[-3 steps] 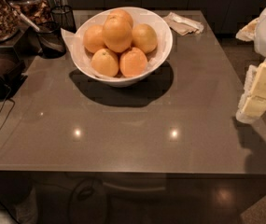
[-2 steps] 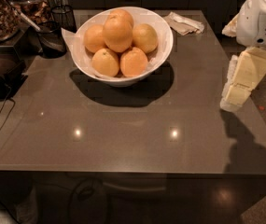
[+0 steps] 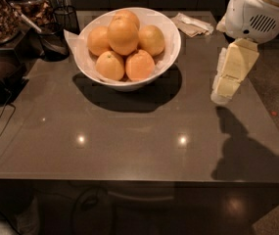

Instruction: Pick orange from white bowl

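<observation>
Cream blocky gripper (image 3: 220,95) at right; white vented arm (image 3: 256,11).

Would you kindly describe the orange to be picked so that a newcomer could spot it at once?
On the dark table stands a white bowl of oranges, with the gripper hovering over the table's right edge. The orange is the big one lying on top of the pile, at its middle, higher than all its neighbours.

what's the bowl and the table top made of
White bowl: likely glazed ceramic, glossy; plastic possible. Table: dark polished top, stone or laminate, mirroring two lights. Tool, hanging over the table's right edge, right of the bowl: cream, seemingly hard plastic.
</observation>
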Robot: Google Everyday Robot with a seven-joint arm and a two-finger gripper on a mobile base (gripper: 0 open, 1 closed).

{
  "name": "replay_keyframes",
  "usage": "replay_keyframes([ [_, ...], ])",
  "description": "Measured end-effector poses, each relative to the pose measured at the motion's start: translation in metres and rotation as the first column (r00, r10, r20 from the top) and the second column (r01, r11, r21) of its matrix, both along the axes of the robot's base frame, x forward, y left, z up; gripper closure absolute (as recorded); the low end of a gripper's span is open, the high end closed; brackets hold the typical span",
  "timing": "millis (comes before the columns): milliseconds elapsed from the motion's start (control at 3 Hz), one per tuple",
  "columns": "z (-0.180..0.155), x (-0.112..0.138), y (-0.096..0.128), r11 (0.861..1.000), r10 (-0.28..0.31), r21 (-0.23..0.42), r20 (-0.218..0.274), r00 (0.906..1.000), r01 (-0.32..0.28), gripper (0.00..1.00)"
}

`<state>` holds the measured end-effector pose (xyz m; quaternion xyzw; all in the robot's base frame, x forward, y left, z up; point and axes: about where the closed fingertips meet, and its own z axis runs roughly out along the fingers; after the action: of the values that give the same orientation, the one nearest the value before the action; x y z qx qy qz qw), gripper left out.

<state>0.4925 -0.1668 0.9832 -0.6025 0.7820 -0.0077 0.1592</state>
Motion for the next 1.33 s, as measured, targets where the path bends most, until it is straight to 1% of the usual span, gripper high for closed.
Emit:
replay_keyframes([
  [333,0.004,0.029,0.017,0.997,-0.057,0.048,-0.014,0.9983,0.057,0.00],
  [667,0.010,0.101,0.074,0.992,-0.108,0.056,-0.054,0.9926,0.111,0.00],
  [1000,0.015,0.108,0.082,0.991,-0.099,0.085,-0.019,0.9949,0.100,0.00],
  [1333,0.023,0.115,0.108,0.989,-0.088,0.121,-0.015,0.9960,0.089,0.00],
])
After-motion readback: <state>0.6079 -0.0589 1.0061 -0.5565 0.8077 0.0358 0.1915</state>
